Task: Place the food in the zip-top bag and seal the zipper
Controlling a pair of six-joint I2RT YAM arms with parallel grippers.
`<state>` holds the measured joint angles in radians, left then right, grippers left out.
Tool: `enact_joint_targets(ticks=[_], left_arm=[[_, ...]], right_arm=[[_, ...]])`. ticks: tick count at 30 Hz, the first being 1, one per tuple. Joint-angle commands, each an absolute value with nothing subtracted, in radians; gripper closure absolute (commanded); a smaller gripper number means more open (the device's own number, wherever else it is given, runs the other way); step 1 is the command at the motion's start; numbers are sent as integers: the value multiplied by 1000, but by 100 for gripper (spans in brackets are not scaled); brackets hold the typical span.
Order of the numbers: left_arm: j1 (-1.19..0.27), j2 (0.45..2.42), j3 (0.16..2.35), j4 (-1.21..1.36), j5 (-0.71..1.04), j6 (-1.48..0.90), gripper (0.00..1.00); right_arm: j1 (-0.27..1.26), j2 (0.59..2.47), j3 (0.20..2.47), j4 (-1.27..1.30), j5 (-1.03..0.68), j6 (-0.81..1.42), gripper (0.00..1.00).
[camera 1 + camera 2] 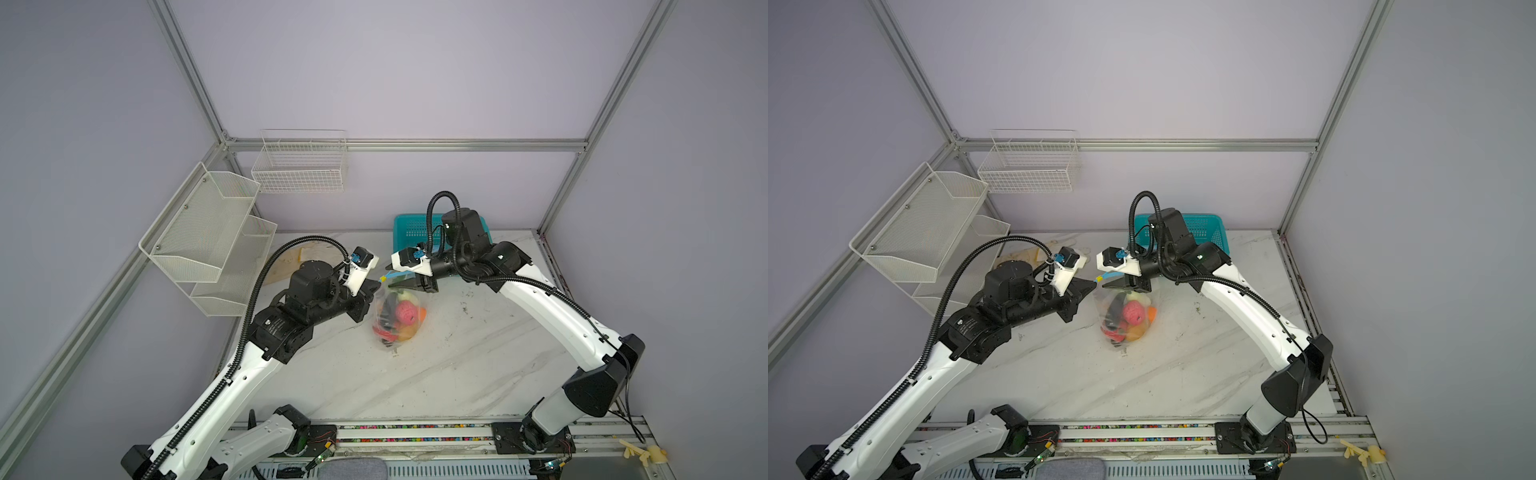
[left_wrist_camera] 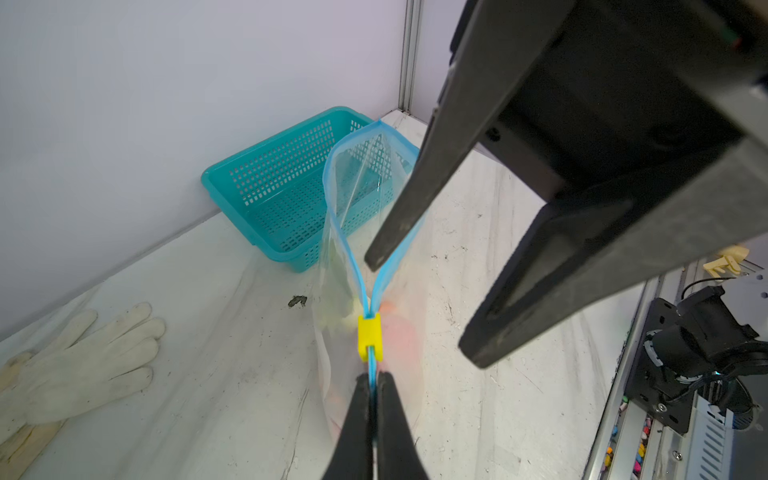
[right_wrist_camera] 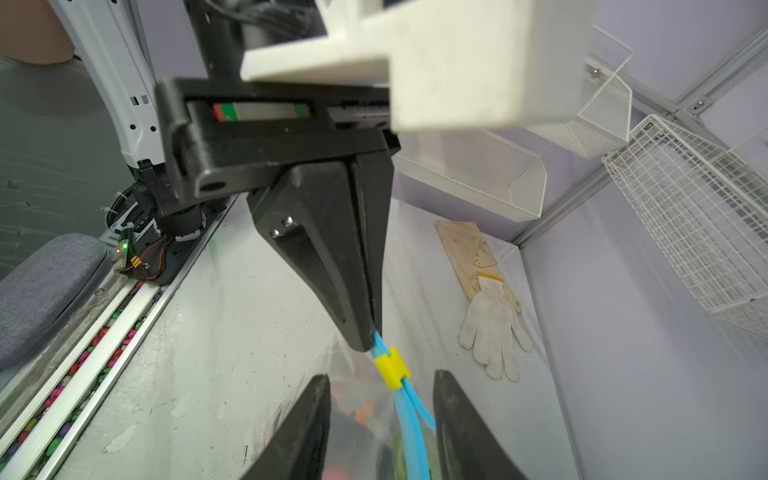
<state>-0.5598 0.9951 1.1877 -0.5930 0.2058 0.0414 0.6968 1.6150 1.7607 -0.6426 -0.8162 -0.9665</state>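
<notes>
The clear zip-top bag point(image 1: 399, 320) point(image 1: 1126, 320) hangs upright over the marble table, with the food point(image 1: 405, 312) point(image 1: 1131, 311) inside as a heap of pink, orange, red, yellow and dark pieces. My left gripper point(image 2: 374, 376) point(image 1: 376, 286) is shut on the end of the light blue zipper point(image 2: 348, 245) point(image 3: 409, 424), just beside the yellow slider point(image 2: 369, 336) point(image 3: 391, 369) point(image 1: 382, 278). On the slider's other side the two strips part and the mouth gapes. My right gripper point(image 3: 382, 376) point(image 1: 395, 283) point(image 1: 1111, 286) stands open astride the blue strips right behind the slider, its fingers point(image 2: 399, 208) clear of them.
A teal perforated basket point(image 1: 411, 228) point(image 2: 282, 187) stands at the back wall behind the bag. White work gloves point(image 2: 83, 357) point(image 3: 494, 328) lie at the back left of the table. White mesh racks point(image 1: 208, 232) and a wire basket point(image 1: 299, 166) hang on the left walls.
</notes>
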Motion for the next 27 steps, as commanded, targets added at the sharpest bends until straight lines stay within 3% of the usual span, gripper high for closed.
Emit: enact_joint_targets(ticks=[1, 6, 27], left_arm=[[-564, 955, 1258, -539, 210, 96, 100], [-563, 943, 1236, -517, 224, 116, 100], [-564, 923, 1186, -477, 239, 114, 100]], right_arm=[[703, 1628, 1815, -733, -809, -1057, 57], [713, 1671, 1866, -780, -795, -1087, 67], [743, 1729, 1909, -752, -856, -1122, 58]])
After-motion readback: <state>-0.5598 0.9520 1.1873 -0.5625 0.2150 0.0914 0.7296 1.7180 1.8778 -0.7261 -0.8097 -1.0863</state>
